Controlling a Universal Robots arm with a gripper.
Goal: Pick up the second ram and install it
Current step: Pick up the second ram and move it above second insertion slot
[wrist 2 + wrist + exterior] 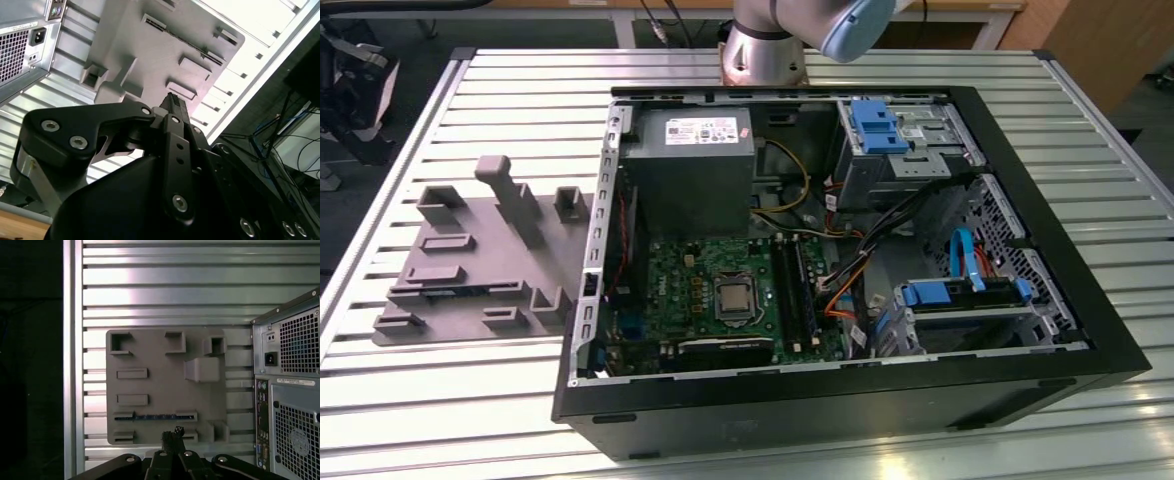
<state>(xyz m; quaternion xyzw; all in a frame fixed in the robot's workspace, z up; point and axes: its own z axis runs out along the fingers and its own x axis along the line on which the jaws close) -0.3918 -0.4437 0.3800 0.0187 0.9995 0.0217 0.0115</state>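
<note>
My tool hangs above the grey fixture plate, clear of it and touching nothing. In both wrist views the fingers are pinched together at the tips, so it's fully closed with nothing in the grip.

The second ram sits in the fixture plate, standing on edge in the long slot. From the first wrist view I only get its thin blue top edge, dark against the grey. It's in the second slot row from my fingertips, with one empty pair of end holders between it and the plate's edge. The other slots and pockets look bare.

The fixture plate lies flat on the slatted metal counter, just beside the open PC case, on the exterior view's left of it. The case lies on its side with the green motherboard facing up and the grey power supply just beyond it. The memory slots run along the board on the exterior view's right of the processor socket. I can't tell what's seated in them. The light-blue drive brackets are further to the exterior view's right.
</note>
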